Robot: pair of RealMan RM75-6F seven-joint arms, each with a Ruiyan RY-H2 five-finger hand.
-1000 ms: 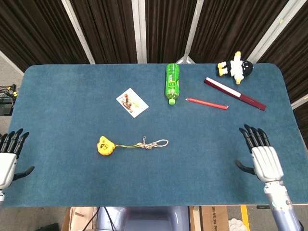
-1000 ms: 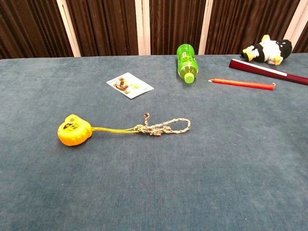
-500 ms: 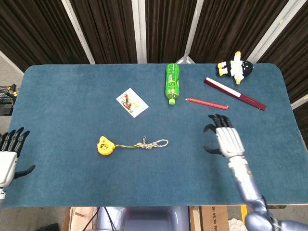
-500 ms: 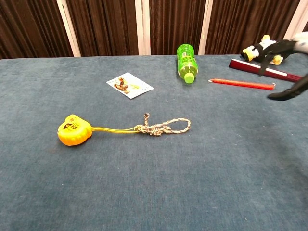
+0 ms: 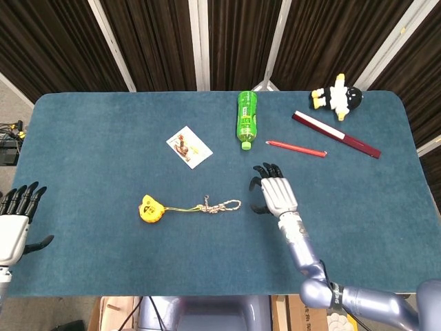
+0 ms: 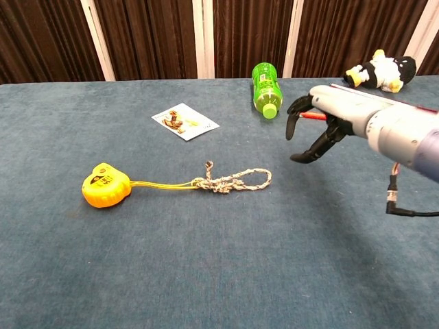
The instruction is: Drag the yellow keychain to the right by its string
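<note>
Right hand (image 5: 277, 194): fingers apart and curled downward, holding nothing; it hangs above the desk (image 5: 103, 138), near the looped end of the string (image 5: 219, 205) and to the right of it, not touching it.

Step in hand, as you should judge it: the approach to the string. Bring your fingertips down onto the braided loop at its right end, not the thin yellow strands nearer the body. Pinch the loop against the thumb. Draw low and level to the right, so the keychain slides rather than lifts or swings.

Yellow keychain (image 5: 150, 209): flat on the desk, left of centre; string laid out to its right, ending in the knotted loop.

Left hand (image 5: 15, 221): at the desk's left edge, fingers spread, empty, well apart from the keychain.

Other items, far side: green bottle (image 5: 247, 118) on its side, card (image 5: 189, 147), red pencil (image 5: 296, 148), dark red bar (image 5: 335, 134), plush toy (image 5: 336, 96).

Views compared: the chest view shows the right hand (image 6: 317, 127) clear of the cloth, and the weave of the loop. The head view alone shows the left hand and the sideways gap from hand to loop.
</note>
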